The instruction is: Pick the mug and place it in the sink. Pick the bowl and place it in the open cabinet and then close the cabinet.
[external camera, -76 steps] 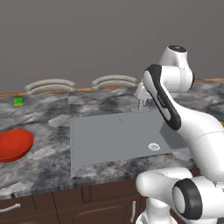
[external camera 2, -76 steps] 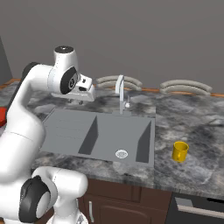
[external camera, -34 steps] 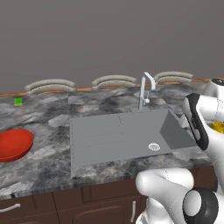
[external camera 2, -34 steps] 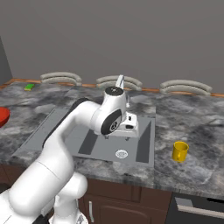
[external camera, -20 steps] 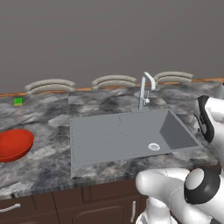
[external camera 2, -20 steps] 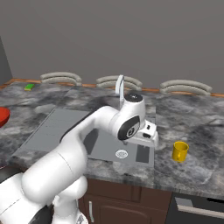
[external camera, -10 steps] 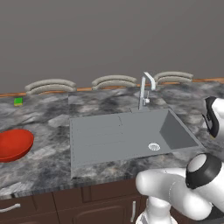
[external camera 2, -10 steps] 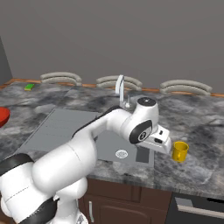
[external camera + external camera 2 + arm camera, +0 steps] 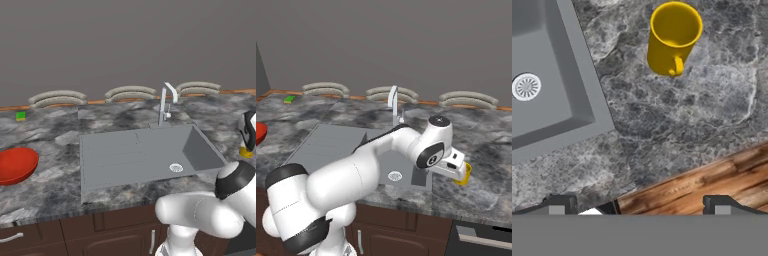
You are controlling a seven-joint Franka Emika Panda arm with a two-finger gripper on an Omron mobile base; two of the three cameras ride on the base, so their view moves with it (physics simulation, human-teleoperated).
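A plain grey wall (image 9: 125, 45) rises behind a mottled grey stone countertop (image 9: 60, 175) in even light. Dark brown cabinet fronts (image 9: 75, 237) with silver handles run below its near edge, above a wood-plank floor (image 9: 712, 175).

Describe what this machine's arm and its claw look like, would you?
The thick, rounded white arm is built from smooth tube-like segments, with glossy dark bands and caps at its joints. Its wrist ends in a boxy white block. The claw has two small, square dark grey fingertips. No cables show.

glossy yellow mug (image 9: 673, 36), mottled stone countertop (image 9: 702, 115)
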